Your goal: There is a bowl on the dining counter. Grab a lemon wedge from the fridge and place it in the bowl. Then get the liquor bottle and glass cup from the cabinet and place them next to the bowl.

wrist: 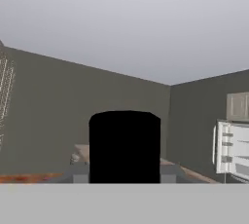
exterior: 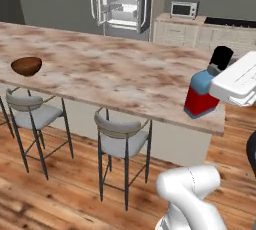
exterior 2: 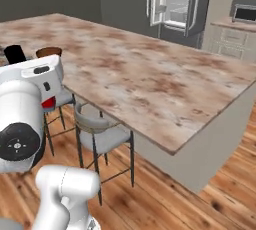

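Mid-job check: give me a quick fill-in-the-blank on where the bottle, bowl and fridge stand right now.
1. The liquor bottle is held in the gripper at the dining counter's ____ end in the left base view.
2. The bottle's cap is ____ in colour.
3. The fridge doors stand ____.
4. The bowl and the bottle are ____ each other, not side by side.

Missing words: right; black; open; far from

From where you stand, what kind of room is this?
It looks like a home kitchen: a fridge with its doors open, a microwave on the wall counter, and a long stone dining counter with stools.
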### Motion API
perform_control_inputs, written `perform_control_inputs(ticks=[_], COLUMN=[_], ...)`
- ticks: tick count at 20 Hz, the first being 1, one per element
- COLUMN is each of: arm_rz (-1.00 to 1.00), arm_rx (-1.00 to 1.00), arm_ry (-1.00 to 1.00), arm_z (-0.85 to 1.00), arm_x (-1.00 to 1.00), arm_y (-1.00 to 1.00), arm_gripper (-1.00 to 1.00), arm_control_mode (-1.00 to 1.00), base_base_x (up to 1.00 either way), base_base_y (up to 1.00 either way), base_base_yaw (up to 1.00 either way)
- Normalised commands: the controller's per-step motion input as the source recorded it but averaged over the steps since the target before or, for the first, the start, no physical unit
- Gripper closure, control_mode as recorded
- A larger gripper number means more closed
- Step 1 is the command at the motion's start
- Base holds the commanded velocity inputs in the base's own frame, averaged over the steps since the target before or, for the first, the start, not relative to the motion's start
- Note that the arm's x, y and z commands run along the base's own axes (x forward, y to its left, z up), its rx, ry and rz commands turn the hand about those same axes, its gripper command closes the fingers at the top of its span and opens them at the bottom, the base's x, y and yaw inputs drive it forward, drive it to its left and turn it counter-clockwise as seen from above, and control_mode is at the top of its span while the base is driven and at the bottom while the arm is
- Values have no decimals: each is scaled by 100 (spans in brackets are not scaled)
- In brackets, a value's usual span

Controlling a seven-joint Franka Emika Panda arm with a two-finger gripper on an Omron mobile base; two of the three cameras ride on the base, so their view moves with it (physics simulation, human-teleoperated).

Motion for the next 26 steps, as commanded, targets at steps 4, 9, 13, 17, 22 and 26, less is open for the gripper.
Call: perform_control_inputs(ticks=[4, 9, 13, 17, 22, 26], arm_rz=[0, 0, 0, 0, 0, 0], arm_rx=[0, 0, 0, 0, 0, 0], arm_ry=[0, 0, 0, 0, 0, 0], arm_z=[0, 0, 0, 0, 0, 0], arm_x=[0, 0, 0, 0, 0, 0], arm_y=[0, 0, 0, 0, 0, 0], arm_gripper=[100, 100, 100, 100, 100, 100], arm_control_mode=[100, 100, 100, 100, 100, 100], base_base_x=[7, -15, 1, 13, 4, 0], base_base_y=[100, 100, 100, 100, 100, 100], base_base_yaw=[-43, -37, -34, -35, -36, -35])
